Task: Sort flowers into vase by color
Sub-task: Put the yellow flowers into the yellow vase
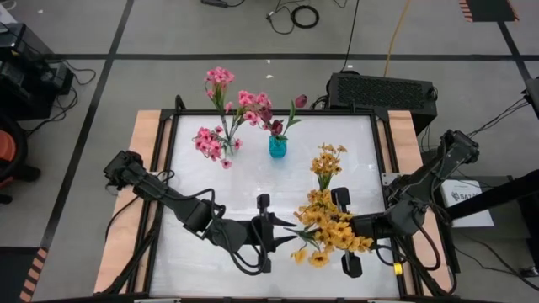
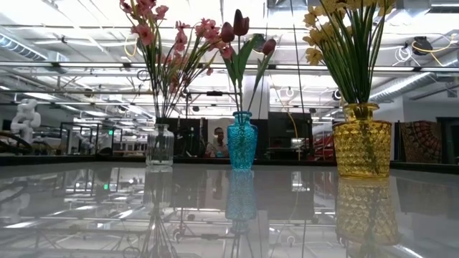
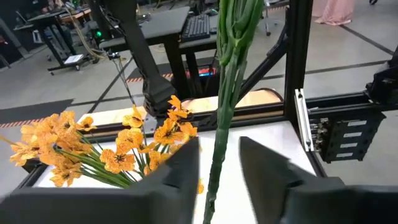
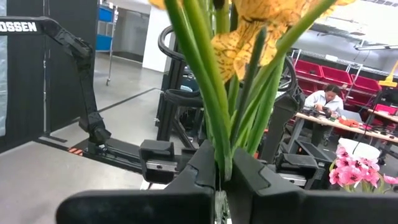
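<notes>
A spray of yellow-orange flowers [image 1: 330, 229] hangs above the near middle of the table, with my right gripper [image 1: 349, 225] shut on its green stems. From the left, my left gripper [image 1: 271, 233] reaches toward it, open. A bundle of green stems [image 3: 219, 124] stands between its fingers [image 3: 183, 168], and a gap shows on each side. On the table stand three vases. A clear vase [image 2: 159, 147] holds pink flowers [image 1: 221, 109]. The teal vase [image 2: 242, 140] holds dark magenta blooms [image 2: 240, 25], and the yellow vase [image 2: 362, 147] holds yellow flowers [image 1: 327, 158]. My right gripper pinches several green stems [image 4: 219, 146] of the yellow-orange spray between its two fingers [image 4: 199, 171], close below a bloom [image 4: 249, 37]. It comes in level from the table's right side. The spray is held above the table.
Black frame posts [image 3: 297, 74] and rails line the table's edges, with wooden strips [image 1: 143, 168] outside them. A black box [image 1: 383, 88] sits beyond the far right corner. The white tabletop [image 1: 202, 185] lies bare on the left and near the front.
</notes>
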